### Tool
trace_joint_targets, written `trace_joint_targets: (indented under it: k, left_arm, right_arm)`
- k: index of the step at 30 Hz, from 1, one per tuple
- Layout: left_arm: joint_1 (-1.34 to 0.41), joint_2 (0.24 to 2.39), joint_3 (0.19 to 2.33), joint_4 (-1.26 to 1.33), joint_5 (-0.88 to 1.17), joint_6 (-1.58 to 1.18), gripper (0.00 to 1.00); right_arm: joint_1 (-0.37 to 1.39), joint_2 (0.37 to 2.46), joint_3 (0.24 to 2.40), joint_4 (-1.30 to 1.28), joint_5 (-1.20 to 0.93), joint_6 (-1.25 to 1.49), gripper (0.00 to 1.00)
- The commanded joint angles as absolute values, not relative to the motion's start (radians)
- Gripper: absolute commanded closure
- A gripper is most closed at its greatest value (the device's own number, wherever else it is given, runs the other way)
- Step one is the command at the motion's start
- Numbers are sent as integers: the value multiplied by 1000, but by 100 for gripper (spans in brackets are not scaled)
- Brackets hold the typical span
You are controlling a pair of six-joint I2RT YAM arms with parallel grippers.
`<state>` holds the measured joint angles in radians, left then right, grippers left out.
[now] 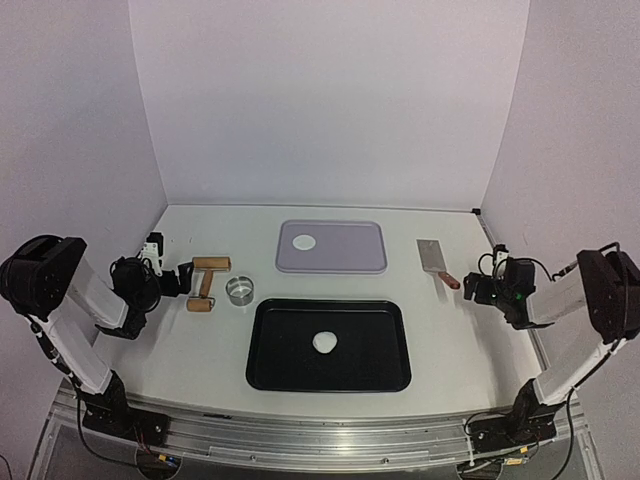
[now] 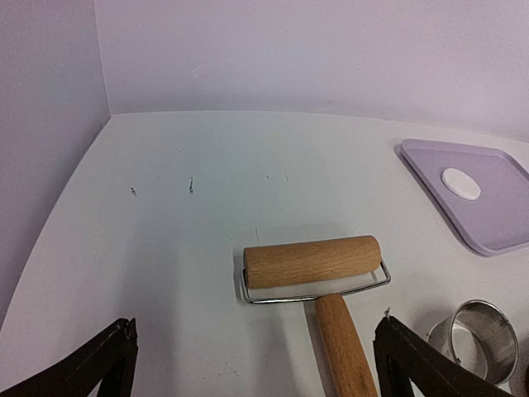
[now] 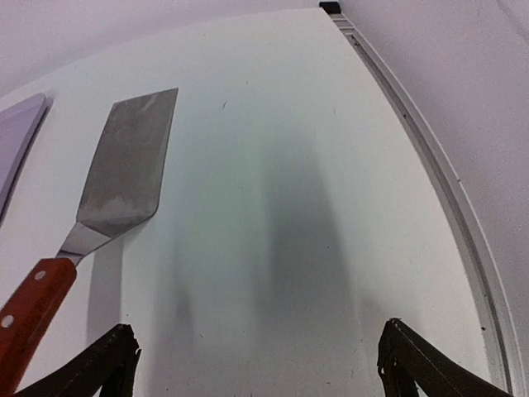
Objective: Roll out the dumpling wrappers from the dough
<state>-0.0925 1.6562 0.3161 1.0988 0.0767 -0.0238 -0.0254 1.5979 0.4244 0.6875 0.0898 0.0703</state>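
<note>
One dumpling wrapper (image 1: 303, 241) lies on the lavender tray (image 1: 350, 252); only the top view shows the black tray (image 1: 280, 362) with a dough lump (image 1: 324, 342). Left jaws, by the rolling pin (image 2: 312, 261), and right jaws, by the spatula (image 3: 124, 165), stand wide open, empty.

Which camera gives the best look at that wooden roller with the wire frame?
The left wrist view: the wooden roller with the wire frame fills the foreground, handle end cropped. The top view shows it whole but small. The right wrist view misses it.
</note>
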Motion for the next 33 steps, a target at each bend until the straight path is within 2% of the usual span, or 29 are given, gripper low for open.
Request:
trace_joint_targets:
  k: [1,5,8,12,15,17,19,23,27,30,33]
  left_arm:
    - [-93,1657,326,1121,85,-16,0]
    - [-93,1575,324,1078,84,-15,0]
    - [-94,1437,424,775,188,37,0]
    - [-93,1303,518,593,309,78,0]
    - [-94,1270,643,325,588,388,0]
    - [-93,1303,761,126,681,586,0]
    - [-93,1358,870,-75,725,820,0]
    - [-93,1488,1069,-552,768,1553,0]
    - [-92,1654,1233,-933,649,2140,10]
    - [-98,1749,1299,-972,584,2342,10]
    - [-127,1802,1304,-868,490,2382,11]
  right_arm:
    - [-26,1428,433,630,140,96,2]
    - [-26,1257,448,507,142,134,2]
    - [-26,1167,521,334,47,141,2]
    - [-26,1085,602,237,-23,185,2]
    - [-26,1061,668,250,-110,227,2]
    - [-26,1080,720,249,-193,245,2]
    - [-26,1112,774,248,-295,267,2]
    - [-24,1163,837,249,-435,332,2]
    - [-7,1195,861,249,-485,352,2]
    - [36,1190,855,249,-486,344,2]
    - [59,1169,844,249,-485,339,2]
